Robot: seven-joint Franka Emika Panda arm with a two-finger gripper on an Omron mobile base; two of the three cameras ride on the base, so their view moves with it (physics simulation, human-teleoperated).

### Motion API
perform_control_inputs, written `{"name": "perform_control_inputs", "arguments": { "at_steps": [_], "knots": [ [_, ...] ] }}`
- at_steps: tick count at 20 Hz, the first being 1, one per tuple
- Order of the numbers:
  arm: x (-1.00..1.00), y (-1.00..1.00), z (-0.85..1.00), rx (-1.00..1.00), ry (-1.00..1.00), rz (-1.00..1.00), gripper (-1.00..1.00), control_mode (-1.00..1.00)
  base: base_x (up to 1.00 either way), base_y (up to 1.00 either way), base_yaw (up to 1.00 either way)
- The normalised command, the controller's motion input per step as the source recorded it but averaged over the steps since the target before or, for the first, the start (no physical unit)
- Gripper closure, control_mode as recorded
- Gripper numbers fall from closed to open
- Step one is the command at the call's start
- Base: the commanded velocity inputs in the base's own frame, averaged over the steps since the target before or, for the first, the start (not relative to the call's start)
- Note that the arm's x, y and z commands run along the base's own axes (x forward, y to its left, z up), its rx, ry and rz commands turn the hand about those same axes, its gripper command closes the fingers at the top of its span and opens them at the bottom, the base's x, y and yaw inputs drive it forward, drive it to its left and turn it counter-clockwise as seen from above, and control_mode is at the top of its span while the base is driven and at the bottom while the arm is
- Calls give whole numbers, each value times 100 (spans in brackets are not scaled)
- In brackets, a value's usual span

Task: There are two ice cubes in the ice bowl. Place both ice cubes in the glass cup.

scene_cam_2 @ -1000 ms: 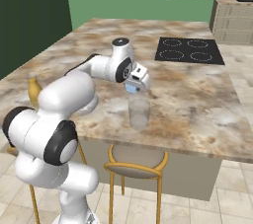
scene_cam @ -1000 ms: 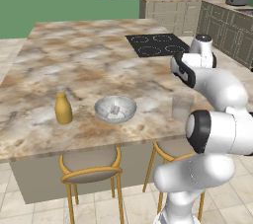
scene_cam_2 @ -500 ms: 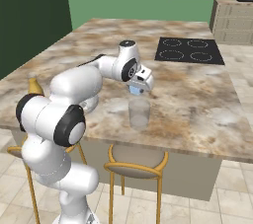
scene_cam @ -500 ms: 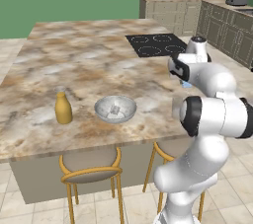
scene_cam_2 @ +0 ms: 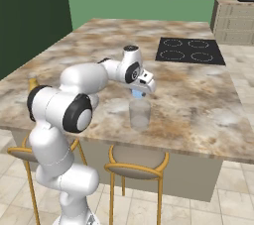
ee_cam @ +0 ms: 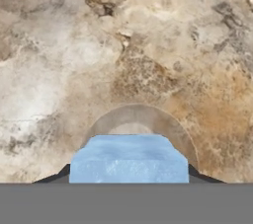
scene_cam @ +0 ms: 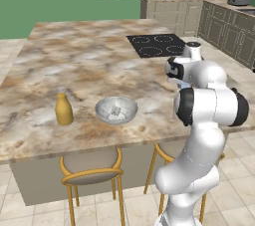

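The tool [scene_cam_2: 139,91] grips one ice cube [ee_cam: 128,160] just above the glass [scene_cam_2: 139,114] at frame centre, not yet dropped. The other cube [scene_cam: 116,111] lies in the bowl [scene_cam: 105,104], centre-left on the counter [scene_cam: 74,70]. Judging by this, neither cube is delivered.

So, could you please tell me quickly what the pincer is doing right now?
Pincer: closed on an ice cube, held just above the glass cup.
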Motion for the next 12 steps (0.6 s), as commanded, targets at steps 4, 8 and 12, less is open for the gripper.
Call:
{"name": "perform_control_inputs", "arguments": {
  "at_steps": [4, 8, 12],
  "knots": [
    [18, 0, -39, 1, 5, 0, 100, -100, 0, 0, 0],
    [15, -4, -29, 10, 3, 0, 100, -100, 0, 0, 0],
    [23, -8, -12, 11, 1, 0, 100, -100, 0, 0, 0]
  ]
}}
